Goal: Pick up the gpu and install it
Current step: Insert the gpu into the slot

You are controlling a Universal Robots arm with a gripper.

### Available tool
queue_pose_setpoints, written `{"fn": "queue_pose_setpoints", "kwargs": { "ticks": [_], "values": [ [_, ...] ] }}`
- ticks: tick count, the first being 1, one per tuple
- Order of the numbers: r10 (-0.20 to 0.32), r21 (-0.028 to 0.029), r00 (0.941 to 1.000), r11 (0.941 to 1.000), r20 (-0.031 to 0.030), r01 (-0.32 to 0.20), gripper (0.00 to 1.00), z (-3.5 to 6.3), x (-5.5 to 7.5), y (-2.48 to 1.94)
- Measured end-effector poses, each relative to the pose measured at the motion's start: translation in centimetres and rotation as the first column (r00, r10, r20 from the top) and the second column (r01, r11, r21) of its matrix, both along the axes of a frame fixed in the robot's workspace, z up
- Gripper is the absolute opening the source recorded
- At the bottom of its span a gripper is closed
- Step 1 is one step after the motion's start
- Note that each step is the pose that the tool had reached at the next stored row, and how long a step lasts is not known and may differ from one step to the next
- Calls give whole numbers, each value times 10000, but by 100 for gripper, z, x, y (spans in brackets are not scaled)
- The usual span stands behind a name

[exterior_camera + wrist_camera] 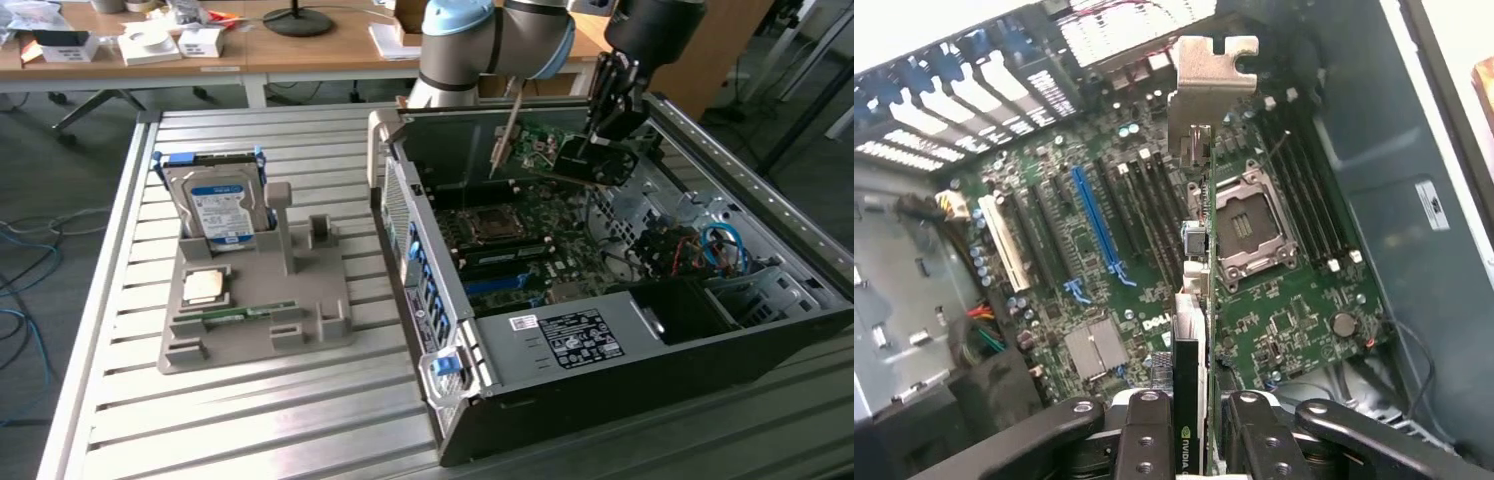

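The gpu (545, 146), a thin circuit-board card with a pale silver bracket (503, 135) on one end, hangs over the back part of the open computer case (747, 330). My gripper (597, 158) is shut on the card's end opposite the bracket. In the wrist view the gpu (1192, 345) shows edge-on, its bracket (1210, 75) pointing away, clamped between my fingers (1146, 440). It hovers above the motherboard (1284, 310), between the CPU socket (1246, 230) and the long blue slot (1097, 225), clear of the board.
A grey parts holder (254, 320) on the slatted metal table (240, 420) carries a blue-labelled hard drive (220, 205), a CPU chip (203, 287) and a green RAM stick (240, 313). Cables (714, 245) and a drive cage sit inside the case.
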State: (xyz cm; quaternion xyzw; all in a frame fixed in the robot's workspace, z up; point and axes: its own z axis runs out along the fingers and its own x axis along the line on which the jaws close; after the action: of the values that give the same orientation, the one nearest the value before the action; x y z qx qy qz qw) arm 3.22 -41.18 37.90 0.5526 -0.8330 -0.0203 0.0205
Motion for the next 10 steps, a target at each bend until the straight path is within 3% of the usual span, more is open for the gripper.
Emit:
{"fn": "queue_pose_setpoints", "kwargs": {
  "ticks": [10],
  "values": [
    [13,-1,10000,10000,0,-13,26,0,0,0]
  ]
}}
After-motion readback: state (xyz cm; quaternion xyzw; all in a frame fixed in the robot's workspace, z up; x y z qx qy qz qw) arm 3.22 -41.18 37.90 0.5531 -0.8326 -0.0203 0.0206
